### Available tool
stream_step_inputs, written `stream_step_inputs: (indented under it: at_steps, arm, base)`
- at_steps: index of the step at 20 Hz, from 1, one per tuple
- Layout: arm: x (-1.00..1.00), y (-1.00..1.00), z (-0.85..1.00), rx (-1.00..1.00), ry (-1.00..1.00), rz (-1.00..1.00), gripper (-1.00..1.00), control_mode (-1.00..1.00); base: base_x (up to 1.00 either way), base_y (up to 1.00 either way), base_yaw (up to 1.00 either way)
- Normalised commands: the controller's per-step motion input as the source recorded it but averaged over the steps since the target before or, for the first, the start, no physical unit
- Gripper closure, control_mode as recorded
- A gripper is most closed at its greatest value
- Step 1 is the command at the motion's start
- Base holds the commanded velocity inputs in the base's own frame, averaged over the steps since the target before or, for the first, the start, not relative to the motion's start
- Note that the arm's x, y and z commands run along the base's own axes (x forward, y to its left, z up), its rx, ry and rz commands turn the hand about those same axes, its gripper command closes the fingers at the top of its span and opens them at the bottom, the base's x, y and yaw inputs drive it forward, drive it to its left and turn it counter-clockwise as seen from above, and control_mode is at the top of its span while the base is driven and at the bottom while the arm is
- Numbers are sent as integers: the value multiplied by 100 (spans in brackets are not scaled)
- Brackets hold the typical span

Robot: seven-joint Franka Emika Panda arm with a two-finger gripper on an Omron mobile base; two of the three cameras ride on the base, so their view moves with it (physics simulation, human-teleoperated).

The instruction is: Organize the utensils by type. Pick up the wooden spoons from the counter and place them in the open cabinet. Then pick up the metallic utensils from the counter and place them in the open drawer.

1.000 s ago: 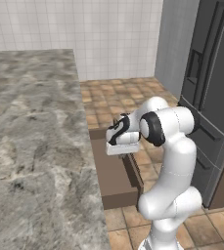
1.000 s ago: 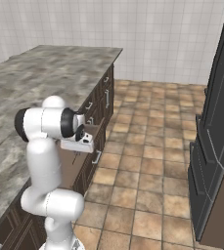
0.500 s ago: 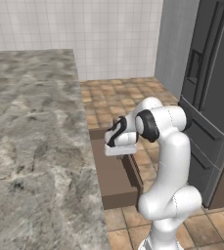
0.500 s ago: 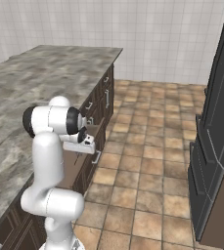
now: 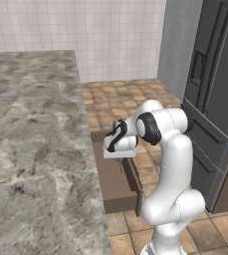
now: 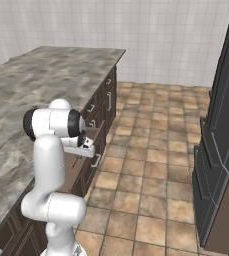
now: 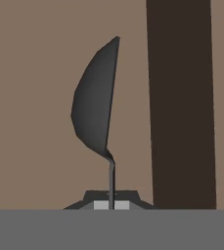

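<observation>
My gripper [image 7: 112,205] is shut on the thin stem of a dark metallic utensil [image 7: 96,107], whose curved head points away from the hand. Behind it lies the lighter-brown bottom of the open drawer [image 7: 35,97], with a dark drawer wall [image 7: 179,97] to the right. In the left base view the hand [image 5: 118,143] hangs over the open drawer [image 5: 116,185], just off the edge of the grey marbled counter [image 5: 31,149]. In the right base view the hand [image 6: 82,147] sits above the drawer beside the counter [image 6: 41,85].
A tall dark fridge [image 5: 215,99] stands to the right across the tiled floor [image 6: 146,150]. Dark lower cabinets with handles [image 6: 108,100] run along the counter's side. The white arm [image 5: 172,164] stands between drawer and fridge.
The hand has sunk a little lower over the drawer and shifted slightly toward the counter. The gripper has stayed shut.
</observation>
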Motion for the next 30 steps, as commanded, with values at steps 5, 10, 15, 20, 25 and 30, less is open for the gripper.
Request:
stream_step_inputs:
  at_steps: [5,10,15,20,25,30]
  arm:
    - [1,-13,-2,0,0,0,100,-100]
    - [0,-20,0,-1,0,0,100,-100]
    - [6,-21,-2,0,0,0,100,-100]
    - [9,-20,-2,0,0,0,100,-100]
    - [9,-28,-4,0,0,0,100,-100]
    - [19,-37,-16,0,0,0,100,-100]
  base:
    - [0,0,0]
    - [0,0,0]
    - [0,0,0]
    - [0,0,0]
    - [0,0,0]
    - [0,0,0]
